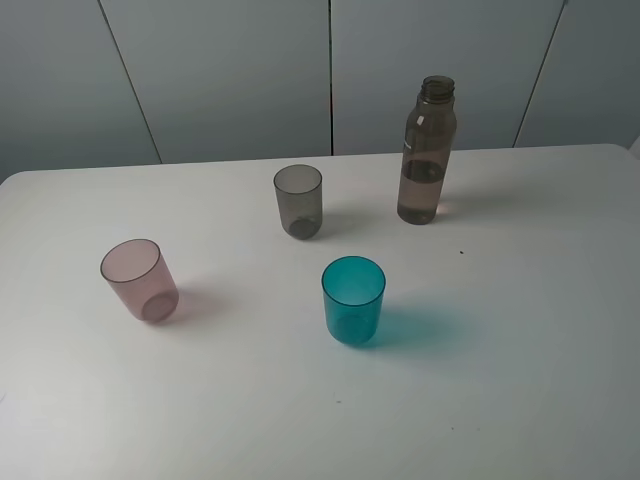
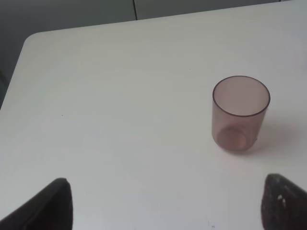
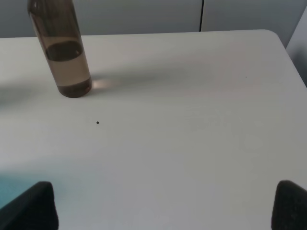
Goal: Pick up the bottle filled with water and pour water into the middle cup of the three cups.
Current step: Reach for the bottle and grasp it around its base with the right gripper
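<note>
The bottle (image 1: pixel 425 152) stands upright and uncapped at the back right of the white table (image 1: pixel 540 380), about a third full of water. It also shows in the right wrist view (image 3: pixel 64 52). The smoky grey middle cup (image 1: pixel 298 201) stands upright to the left of the bottle. The pink cup (image 1: pixel 140 279) stands at the left and the teal cup (image 1: pixel 353 300) nearer the front. The left wrist view shows the pink cup (image 2: pixel 240 115) ahead of my open, empty left gripper (image 2: pixel 165 211). My right gripper (image 3: pixel 165 206) is open and empty, well short of the bottle. Neither gripper shows in the exterior view.
A grey panelled wall (image 1: pixel 230 70) runs behind the table's back edge. A small dark speck (image 1: pixel 461 252) lies on the table in front of the bottle. The table's rounded back corners show in both wrist views.
</note>
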Controlling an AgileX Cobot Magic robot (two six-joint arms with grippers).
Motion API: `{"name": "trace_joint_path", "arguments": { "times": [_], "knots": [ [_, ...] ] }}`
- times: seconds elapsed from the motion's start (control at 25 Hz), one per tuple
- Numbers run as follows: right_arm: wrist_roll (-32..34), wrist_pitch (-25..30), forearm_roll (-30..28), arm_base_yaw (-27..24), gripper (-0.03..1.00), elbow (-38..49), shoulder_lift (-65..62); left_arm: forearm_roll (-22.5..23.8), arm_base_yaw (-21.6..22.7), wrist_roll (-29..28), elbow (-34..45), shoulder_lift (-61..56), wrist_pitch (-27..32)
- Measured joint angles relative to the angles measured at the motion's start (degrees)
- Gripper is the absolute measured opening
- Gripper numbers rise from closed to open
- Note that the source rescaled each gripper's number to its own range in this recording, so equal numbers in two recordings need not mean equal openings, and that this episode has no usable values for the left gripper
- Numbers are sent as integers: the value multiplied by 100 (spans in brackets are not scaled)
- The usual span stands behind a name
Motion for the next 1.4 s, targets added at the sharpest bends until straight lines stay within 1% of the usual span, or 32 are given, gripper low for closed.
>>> {"name": "trace_joint_path", "arguments": {
  "times": [1.4],
  "knots": [
    [0, 0, 0, 0, 100, 0, 0, 0, 0, 0, 0, 0, 0]
  ]
}}
